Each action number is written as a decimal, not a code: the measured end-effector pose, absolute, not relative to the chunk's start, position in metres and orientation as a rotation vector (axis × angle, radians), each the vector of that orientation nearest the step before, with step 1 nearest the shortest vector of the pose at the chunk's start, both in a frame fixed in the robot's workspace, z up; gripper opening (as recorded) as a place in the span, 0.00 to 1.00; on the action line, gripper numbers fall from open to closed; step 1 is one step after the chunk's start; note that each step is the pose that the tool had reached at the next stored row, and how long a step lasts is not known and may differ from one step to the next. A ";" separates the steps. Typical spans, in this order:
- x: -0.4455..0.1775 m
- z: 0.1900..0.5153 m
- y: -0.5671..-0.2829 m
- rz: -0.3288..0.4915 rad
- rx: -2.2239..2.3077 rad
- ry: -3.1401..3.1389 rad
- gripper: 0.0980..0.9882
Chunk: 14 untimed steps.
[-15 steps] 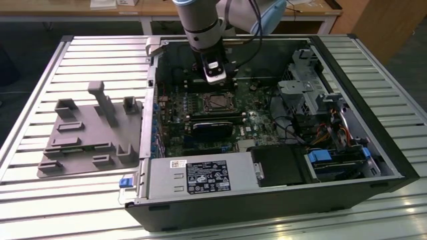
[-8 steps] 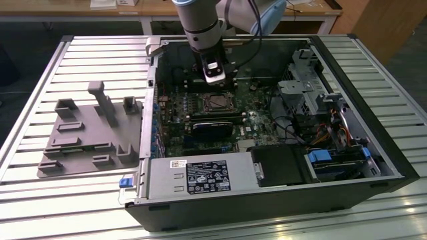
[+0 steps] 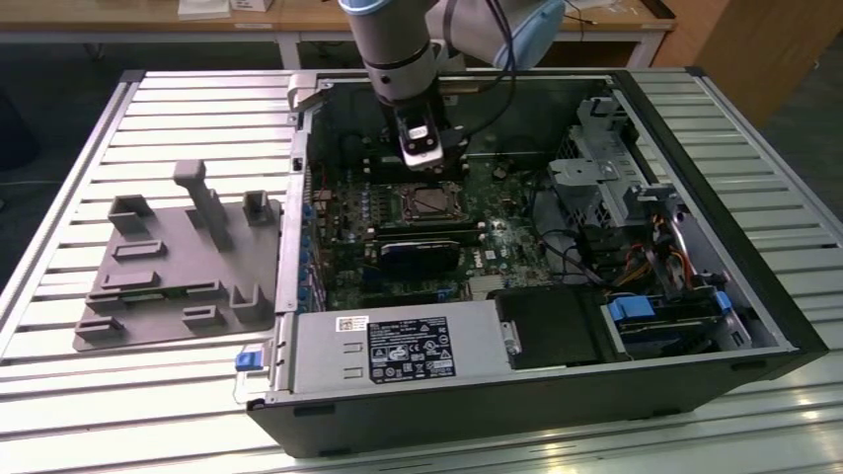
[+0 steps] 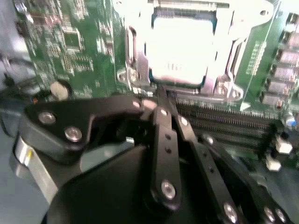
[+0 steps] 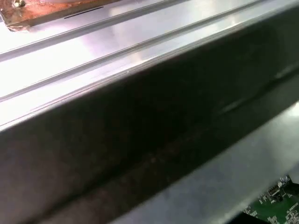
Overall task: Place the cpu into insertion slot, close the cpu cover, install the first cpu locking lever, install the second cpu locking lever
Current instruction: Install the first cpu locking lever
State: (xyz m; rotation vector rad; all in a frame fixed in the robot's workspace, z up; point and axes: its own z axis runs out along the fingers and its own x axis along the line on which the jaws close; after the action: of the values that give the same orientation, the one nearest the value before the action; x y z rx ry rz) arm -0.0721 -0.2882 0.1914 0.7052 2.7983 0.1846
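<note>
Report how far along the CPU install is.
Done: the cpu sits in the insertion slot, with the cpu cover lying flat around it. In hand: the gripper, shut, at the cover's edge. Left: the levers; whether either is latched cannot be told.

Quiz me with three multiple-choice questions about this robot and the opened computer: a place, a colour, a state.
1. Where is the claw? A. over the grey tray B. inside the computer case, close to the socket C. above the wooden desk
2. What colour is the circuit board? A. blue B. red C. green
3. Where is the silvery chip? A. seated in the socket B. in the claw C. on the slatted table
Answers: 1 B, the exterior view shows it down in the case beside the socket; 2 C, it looks green in the second wrist view; 3 A, that view shows it inside the socket's metal frame.
</note>
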 end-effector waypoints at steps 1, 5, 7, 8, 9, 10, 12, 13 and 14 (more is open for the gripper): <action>-0.072 0.191 -0.288 0.184 0.708 2.798 0.00; -0.072 0.191 -0.288 0.184 0.709 2.797 0.00; -0.072 0.192 -0.288 0.185 0.709 2.797 0.00; -0.072 0.192 -0.288 0.185 0.709 2.797 0.00; -0.072 0.193 -0.288 0.185 0.709 2.797 0.00; -0.072 0.195 -0.288 0.185 0.709 2.797 0.00; -0.072 0.199 -0.288 0.185 0.709 2.797 0.00; -0.072 0.201 -0.288 0.185 0.709 2.797 0.00; -0.072 0.203 -0.288 0.185 0.709 2.797 0.00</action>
State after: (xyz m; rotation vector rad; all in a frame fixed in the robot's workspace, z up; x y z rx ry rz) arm -0.0722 -0.2881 0.2029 0.7093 2.7973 0.1847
